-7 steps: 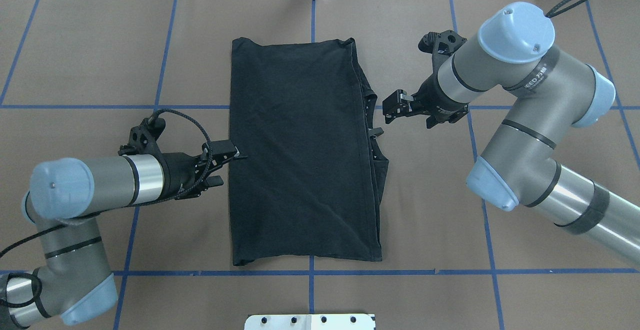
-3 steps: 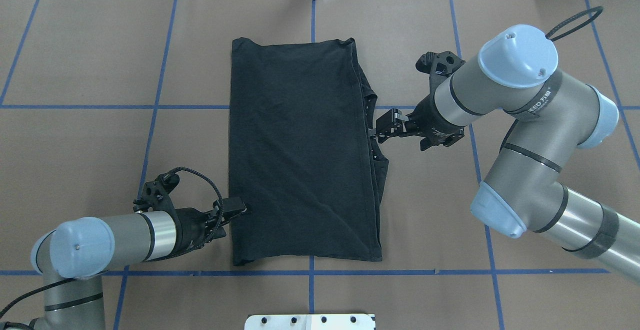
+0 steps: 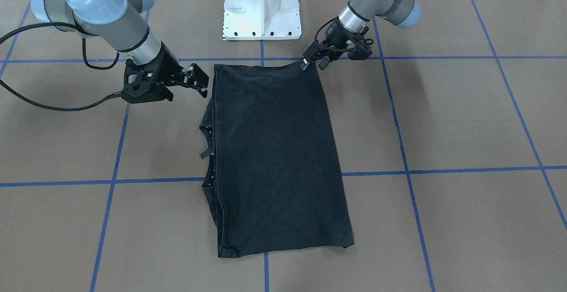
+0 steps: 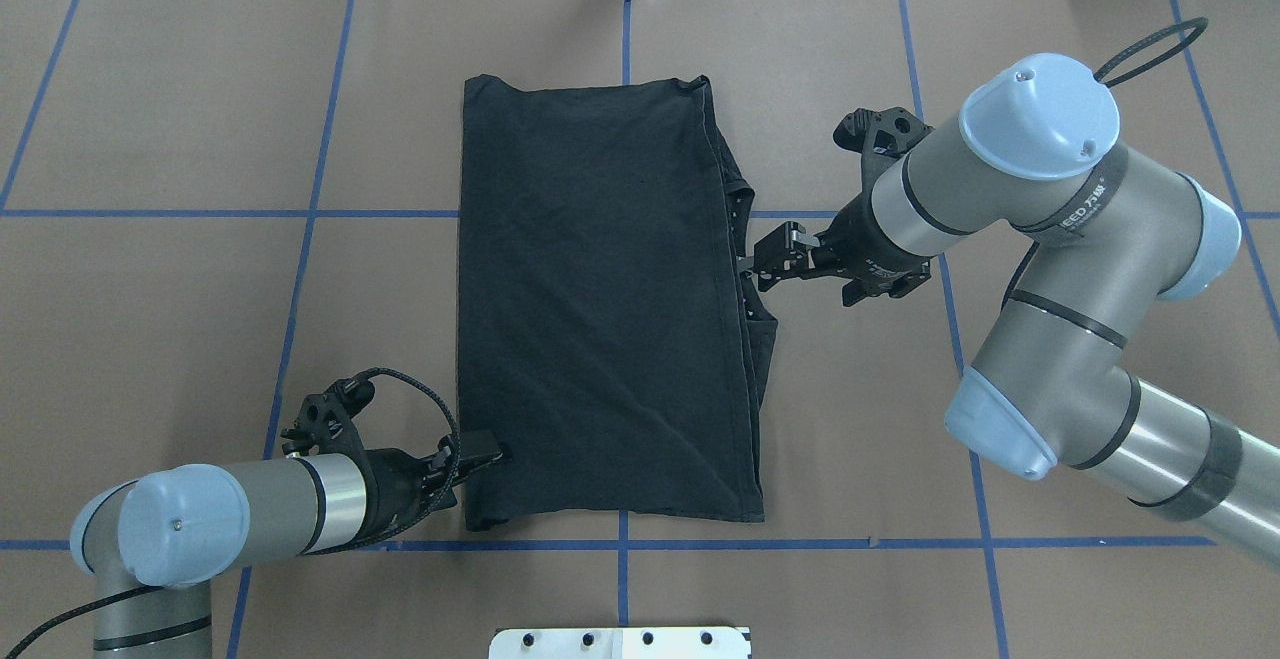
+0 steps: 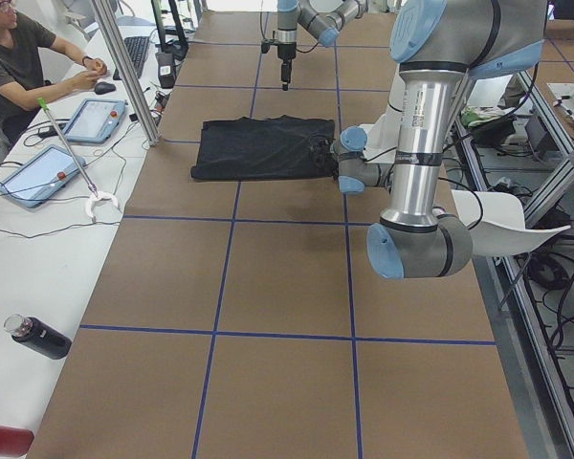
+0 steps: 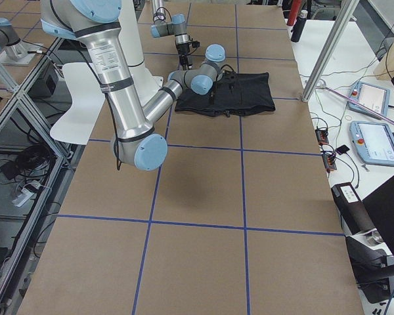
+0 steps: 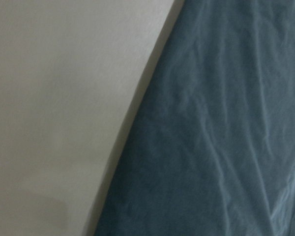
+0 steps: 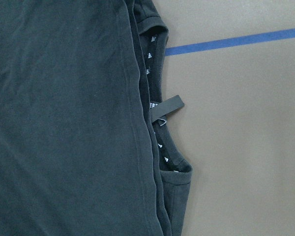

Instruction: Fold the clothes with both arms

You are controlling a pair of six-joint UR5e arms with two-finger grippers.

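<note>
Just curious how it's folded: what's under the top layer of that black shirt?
Poking out along one long edge of the T-shirt: its collar, with small white marks inside, and a grey tag loop. Parts of the shoulders poke out on either side of it; everything else beneath is covered.

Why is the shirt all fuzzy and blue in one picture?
Left wrist view: out of focus, so the black T-shirt looks soft and bluish, the table pale. Right wrist view: sharp, the neck tag crisp.
</note>
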